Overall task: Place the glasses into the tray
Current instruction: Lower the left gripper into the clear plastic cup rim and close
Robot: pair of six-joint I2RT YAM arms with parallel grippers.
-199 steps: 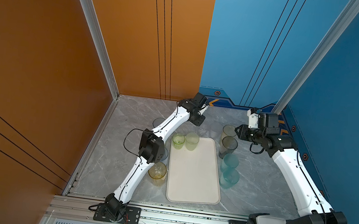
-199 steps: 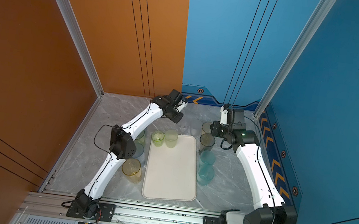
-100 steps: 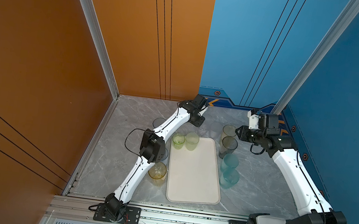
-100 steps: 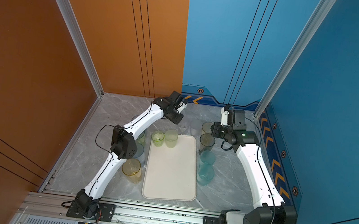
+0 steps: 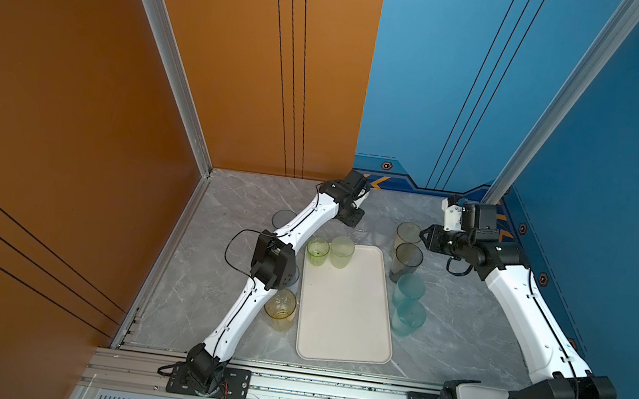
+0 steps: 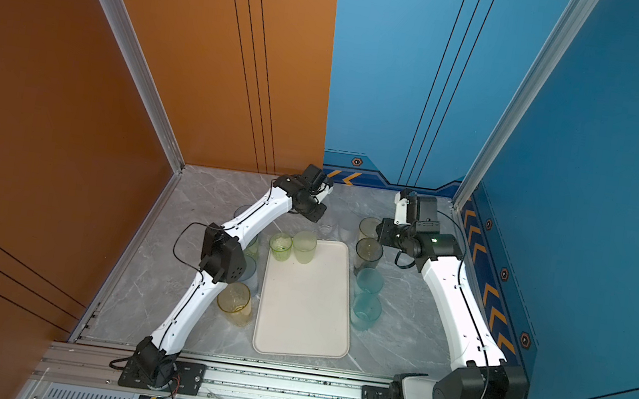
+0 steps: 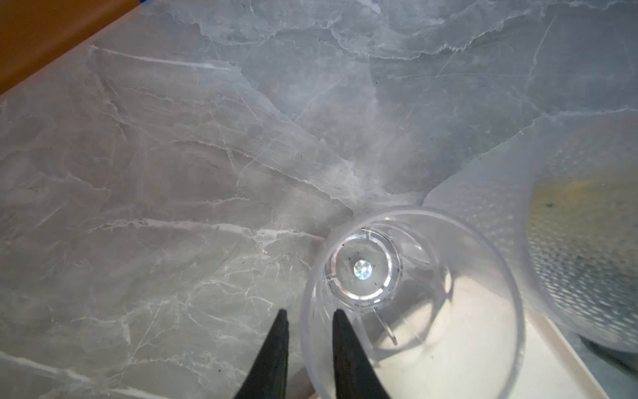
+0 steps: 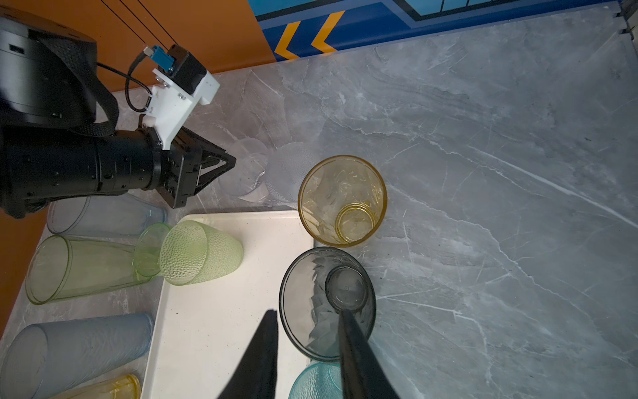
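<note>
While the desk (image 5: 191, 267), the one cream tray (image 5: 345, 309) and all twelve glasses (image 5: 280, 308) sit as they did a second ago, the two arms (image 5: 522, 302) have barely shifted. Two green glasses (image 5: 341, 251) stand in the tray's 11 o'clock corner; ten stand round it. The left end effector (image 7: 310, 311) is narrowly parted astride the clear glass (image 7: 362, 269) at 12 o'clock, and the right end effector (image 8: 309, 312) is parted in the air near the smoky grey glass (image 8: 328, 286) at 1 o'clock.

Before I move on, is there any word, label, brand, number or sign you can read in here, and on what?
No words, brands or numbers can be read anywhere.
Orange chevrons on the blue wall's foot: signs only, no lettering.
Hexagon badges on that wall: too small to read.
Clear glass: faint marks in its base, too blurred to read.
</note>
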